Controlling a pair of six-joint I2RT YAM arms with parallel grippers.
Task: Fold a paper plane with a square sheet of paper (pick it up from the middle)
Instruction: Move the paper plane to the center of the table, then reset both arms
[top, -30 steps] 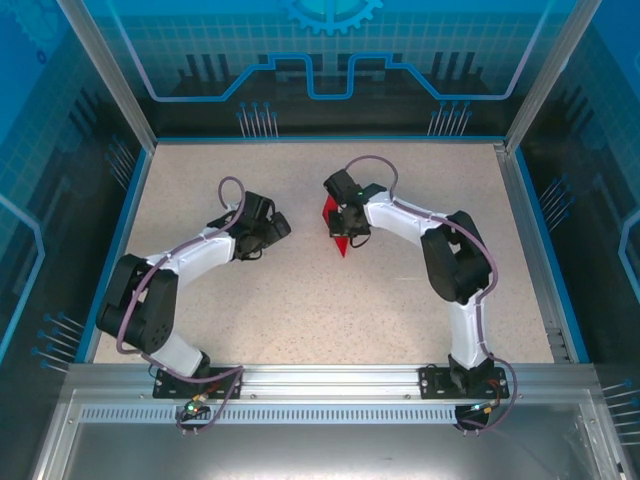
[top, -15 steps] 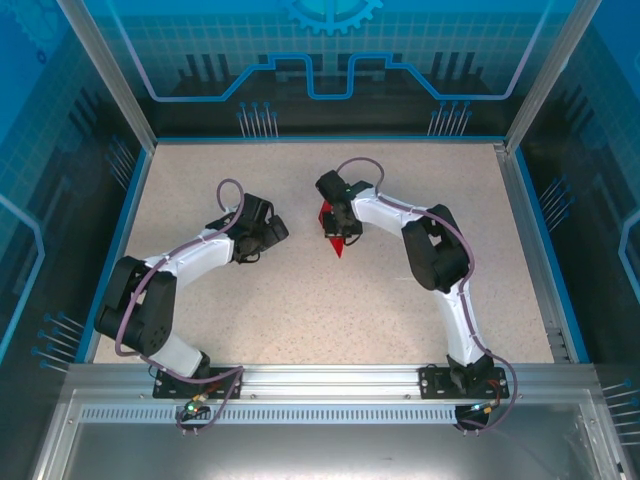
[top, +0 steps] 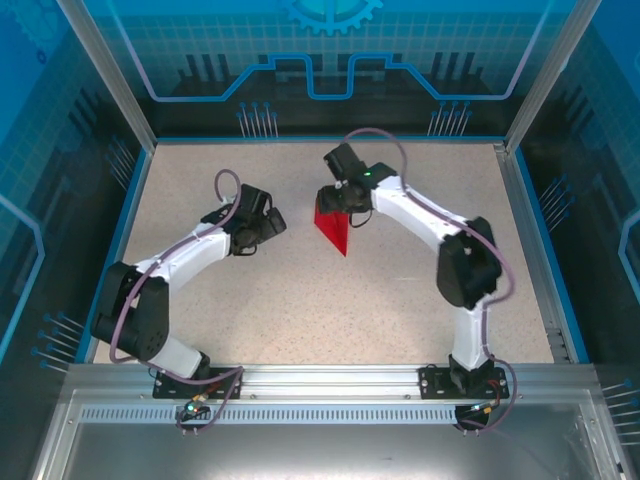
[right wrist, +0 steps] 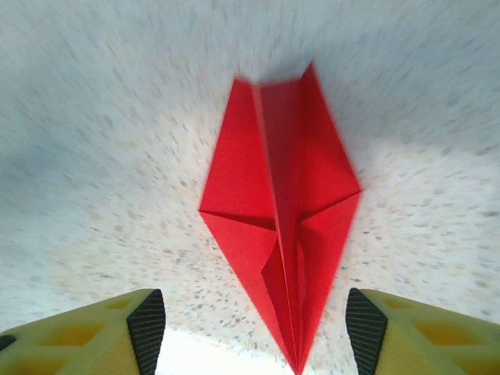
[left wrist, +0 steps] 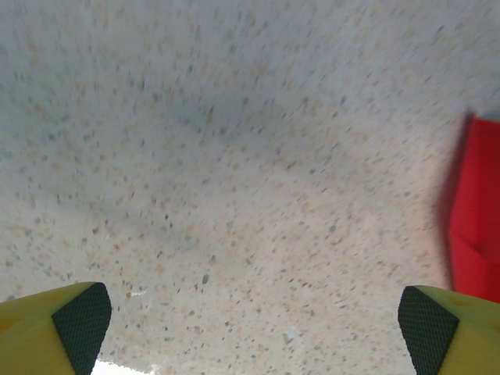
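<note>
While the right gripper (right wrist: 255, 332) is holding its jaws wide apart with nothing clamped between them, the paper plane (right wrist: 277, 211) is lying flat on the table (right wrist: 94, 156) beneath, its centre crease lining up with the gap and its sharp nose showing low between the fingertips. From above, this gripper (top: 340, 198) is hanging over the plane's wide far end, having lifted and drawn back from where it was pressing down a second ago, so far more of the red dart (top: 333, 228) is now showing, nose aimed at the near edge. That is suggesting the creasing is over and the plane has been let go, folded and close to finished. Further out, the left gripper (left wrist: 254, 324) is also keeping its jaws apart and empty over bare table, with the plane's red edge (left wrist: 476, 211) just peeking in at the right; in the top view it (top: 272, 228) is waiting near the plane, not touching it
</note>
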